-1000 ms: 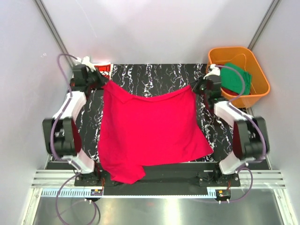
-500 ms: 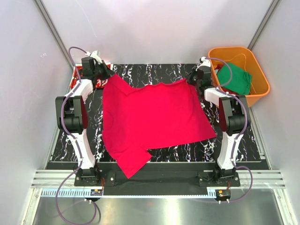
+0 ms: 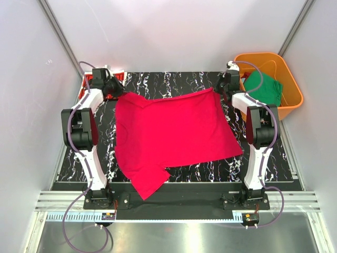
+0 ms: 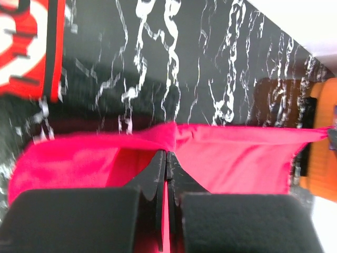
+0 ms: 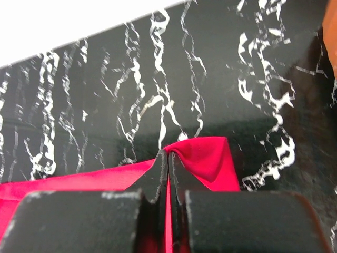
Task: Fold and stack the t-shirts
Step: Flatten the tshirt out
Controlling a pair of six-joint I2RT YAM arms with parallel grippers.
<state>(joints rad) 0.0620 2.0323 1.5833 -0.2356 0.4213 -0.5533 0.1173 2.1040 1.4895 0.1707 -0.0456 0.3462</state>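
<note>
1. Laying the crimson t-shirt flat on the table after dangling it raised a second ago, readying it for folding.
2. Pinching its far corners tight in the left gripper and right gripper.
3. Stretching that edge jaw to jaw, long axis seemingly running toward the front of the table, sleeve trailing left.

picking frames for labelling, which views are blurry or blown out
Top external: sharp, evenly lit, sheen on the brushed steel front ledge. Left wrist: black marbled tabletop and crimson cloth t-shirt smeared, white back wall washed out. Right wrist: marble crisper, black right tool soft.
</note>
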